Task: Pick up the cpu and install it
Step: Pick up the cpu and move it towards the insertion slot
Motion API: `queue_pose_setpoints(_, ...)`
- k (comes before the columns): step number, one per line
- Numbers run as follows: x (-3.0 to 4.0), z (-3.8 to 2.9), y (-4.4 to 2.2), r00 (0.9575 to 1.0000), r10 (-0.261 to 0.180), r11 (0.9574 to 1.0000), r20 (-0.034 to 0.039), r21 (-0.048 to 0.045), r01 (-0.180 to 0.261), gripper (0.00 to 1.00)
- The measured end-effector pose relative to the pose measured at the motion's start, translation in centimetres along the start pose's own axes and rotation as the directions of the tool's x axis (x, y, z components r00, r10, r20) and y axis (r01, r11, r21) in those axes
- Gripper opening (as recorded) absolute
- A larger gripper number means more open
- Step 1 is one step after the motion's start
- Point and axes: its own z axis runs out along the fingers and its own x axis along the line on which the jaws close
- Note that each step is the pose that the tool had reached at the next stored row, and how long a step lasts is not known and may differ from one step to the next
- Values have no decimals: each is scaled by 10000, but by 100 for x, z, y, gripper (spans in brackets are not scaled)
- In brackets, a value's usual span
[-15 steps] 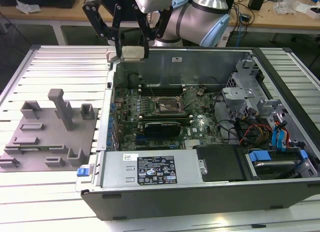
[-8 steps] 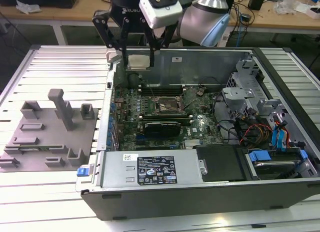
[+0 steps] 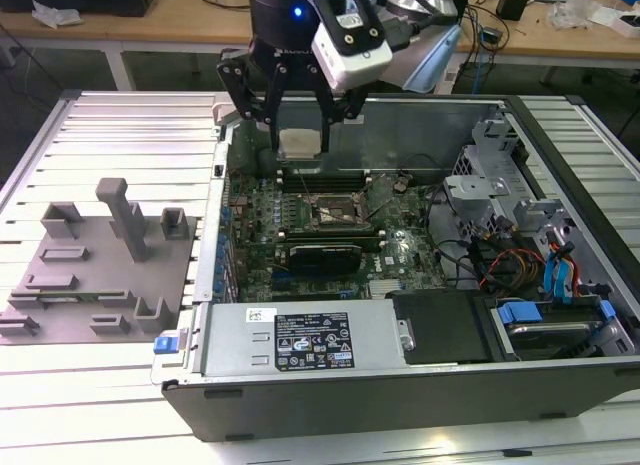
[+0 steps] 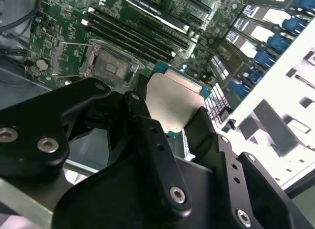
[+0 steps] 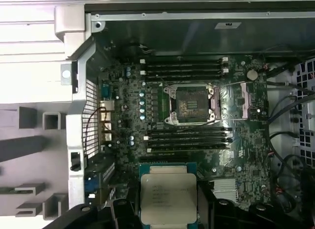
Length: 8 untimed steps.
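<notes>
Gripper pinches the cpu, seemingly held clear of the socket.

The cpu has a pale, matt silver metal top. The gripper is matt black with shiny screw heads. Beside the computer case of dull grey sheet metal, the tray looks matt grey plastic.

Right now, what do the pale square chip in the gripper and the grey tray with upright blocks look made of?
Pale square cpu: metal lid, matte silver sheen, on green board rim. Grey blocky tray: likely plastic, uniformly dull, no glints.
</notes>
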Motion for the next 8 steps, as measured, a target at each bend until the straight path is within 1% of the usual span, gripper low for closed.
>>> queue_pose_setpoints(2,-56,73,0,10000,1,10000,-9,0,-1,55)
queue_pose_setpoints(4,-107,131,0,10000,2,10000,-18,2,-2,55)
queue_pose_setpoints(8,-178,206,1,10000,1,10000,-30,1,-1,55)
